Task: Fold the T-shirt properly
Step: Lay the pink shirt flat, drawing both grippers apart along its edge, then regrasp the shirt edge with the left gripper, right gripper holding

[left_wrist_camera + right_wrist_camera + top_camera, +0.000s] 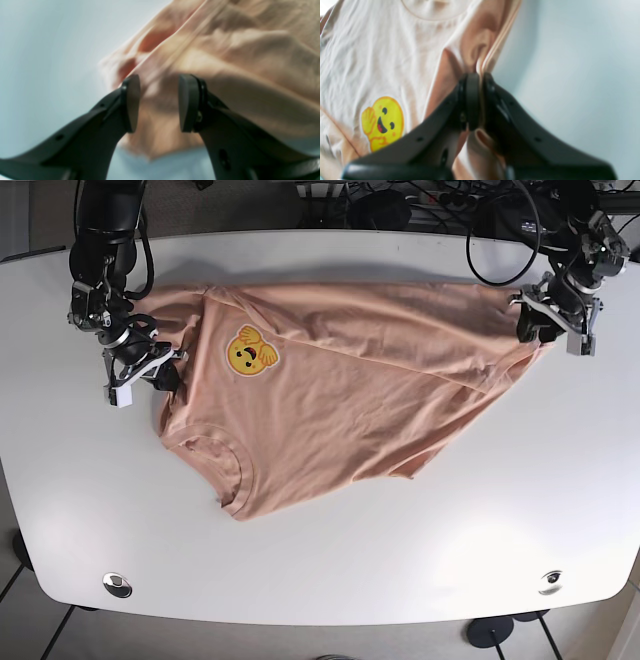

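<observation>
A peach T-shirt (350, 390) with a yellow smiley logo (252, 352) lies partly folded and creased on the white table (400, 570), its collar (225, 465) toward the front left. My right gripper (160, 372) is at the shirt's left edge. In the right wrist view it (480, 77) is shut on a fold of the shirt (480, 45), with the logo (382, 122) beside it. My left gripper (537, 328) is at the shirt's far right corner. In the left wrist view it (158, 102) is open just above the cloth (225, 57), gripping nothing.
Black cables and equipment (450, 200) lie behind the table's back edge. Bare tabletop shows in front of the shirt and to the right (580, 470). Two small round fittings (117, 584) sit near the front corners.
</observation>
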